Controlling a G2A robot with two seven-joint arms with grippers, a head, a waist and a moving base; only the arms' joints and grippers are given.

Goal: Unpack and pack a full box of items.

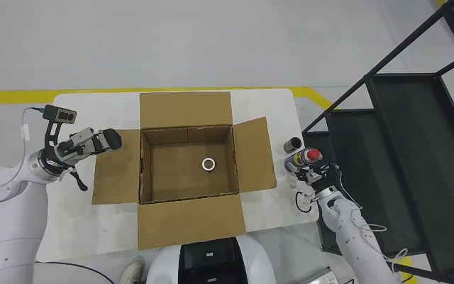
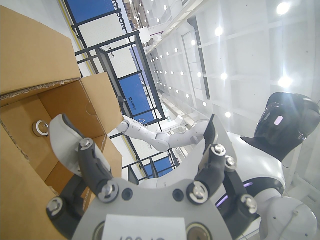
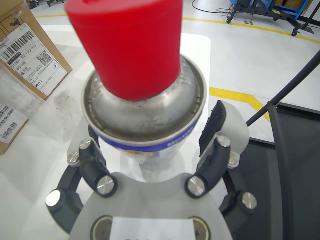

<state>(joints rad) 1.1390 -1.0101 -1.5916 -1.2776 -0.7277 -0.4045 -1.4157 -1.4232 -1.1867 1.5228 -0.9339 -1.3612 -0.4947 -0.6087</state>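
**Right hand.** The right hand (image 3: 150,131) is open, with its fingers set to either side of an upright spray can (image 3: 130,38) that has a red cap. The one visible pad (image 3: 212,121) stands just beside the can wall with a narrow gap. The opposite finger is hidden behind the can. In the top view, the can stands near the right edge of the white surface (image 1: 284,106). A short metal cylinder (image 1: 291,145) stands just beside the can, on its far side.

**Left hand.** The left hand (image 2: 135,131) is spread wide and holds nothing. In the top view it is positioned over the left flap (image 1: 115,167) of the box, outside the box wall.

**Box.** The cardboard box (image 1: 170,174) sits in the middle of the surface, with all four flaps folded outward and lying flat. A single small metal ring (image 1: 208,164) lies on the box floor, right of centre and clear of the walls.

**Surroundings.** A dark metal rack (image 1: 383,142) stands off the right side of the surface, near the right arm.
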